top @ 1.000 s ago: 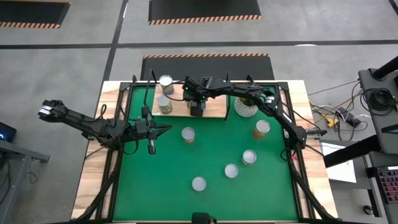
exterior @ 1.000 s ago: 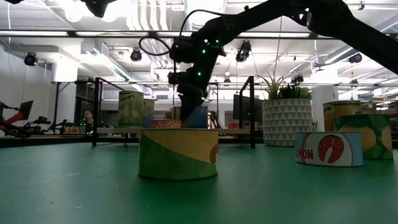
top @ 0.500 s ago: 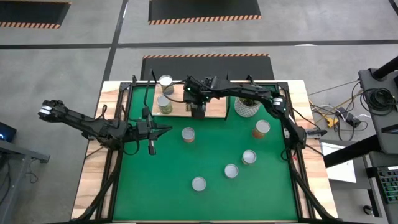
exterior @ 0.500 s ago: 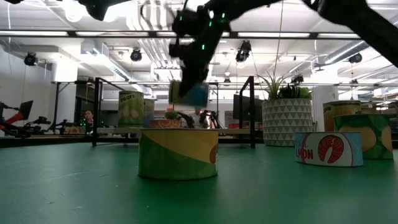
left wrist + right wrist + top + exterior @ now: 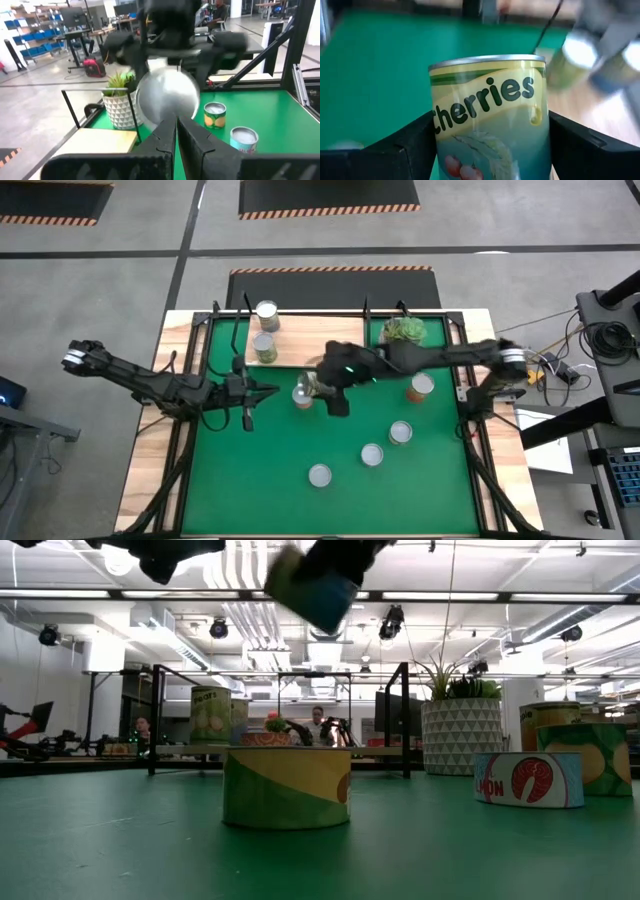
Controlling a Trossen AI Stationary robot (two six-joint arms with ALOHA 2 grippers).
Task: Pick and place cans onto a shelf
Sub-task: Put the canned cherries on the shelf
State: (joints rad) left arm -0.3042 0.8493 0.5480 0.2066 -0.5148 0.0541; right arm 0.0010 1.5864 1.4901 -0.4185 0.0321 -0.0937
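We see the right gripper [image 5: 322, 388] out over the green mat [image 5: 280, 470], just in front of the shelf [image 5: 300, 332], clamped on a can [image 5: 490, 117] labelled "Cherries". In the right wrist view that can stands between the two dark fingers [image 5: 405, 150], its long axis running across them and its silver rim at the far end. From table height it hangs high above the mat, tilted, one corner dipping lower.

Right below and beside it on the mat sits another can [image 5: 302, 395], close to the gripper. Open green lies to the front left of the mat. Three more cans [image 5: 372, 454] stand front and right, and an orange one [image 5: 421, 387] sits near the right edge.

On the shelf's left end two cans [image 5: 265, 347] stand upright, one behind the other. The rest of the board is bare wood. The potted plant [image 5: 403, 331] sits just right of it.

The left gripper [image 5: 262, 391] waits over the mat's left side, fingers drawn together, pointing toward the held can.
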